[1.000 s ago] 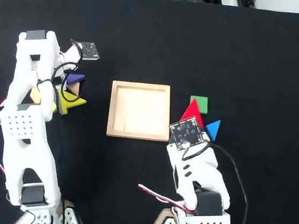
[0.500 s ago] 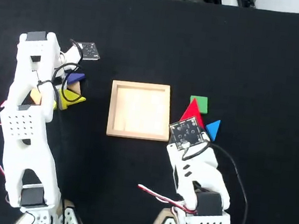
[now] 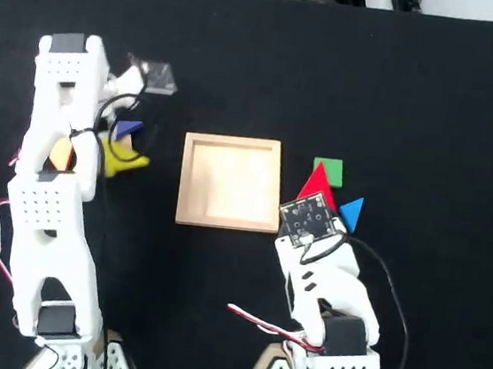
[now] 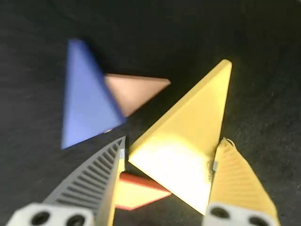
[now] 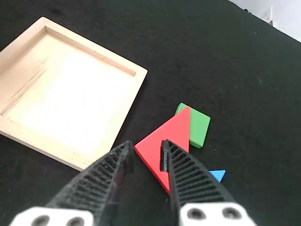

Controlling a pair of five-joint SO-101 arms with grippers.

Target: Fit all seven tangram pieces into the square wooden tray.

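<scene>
The square wooden tray point(image 3: 186, 178) lies in the middle of the black table with nothing in it. My left gripper point(image 4: 172, 143) is shut on the large yellow triangle point(image 4: 188, 136), holding it just left of the tray, where the yellow triangle point(image 3: 125, 157) also shows from above. Beyond it lie a blue-violet triangle point(image 4: 84, 103) and a tan triangle point(image 4: 134, 89); an orange piece point(image 4: 136, 190) sits under the fingers. My right gripper point(image 5: 146, 146) stands slightly open over a corner of the red triangle point(image 5: 167, 139), which overlaps the green square point(image 5: 197, 127). A small blue triangle point(image 5: 217, 175) lies nearby.
The tray point(image 5: 70, 99) sits close beside the right gripper's fingers. From above, the red triangle point(image 3: 318, 184), green square point(image 3: 330, 169) and blue triangle point(image 3: 350, 211) cluster right of the tray. Bare black cloth stretches across the far side of the table.
The left arm has shifted a little toward the table's far side, and the yellow triangle has moved with it. The right arm has stayed still.
</scene>
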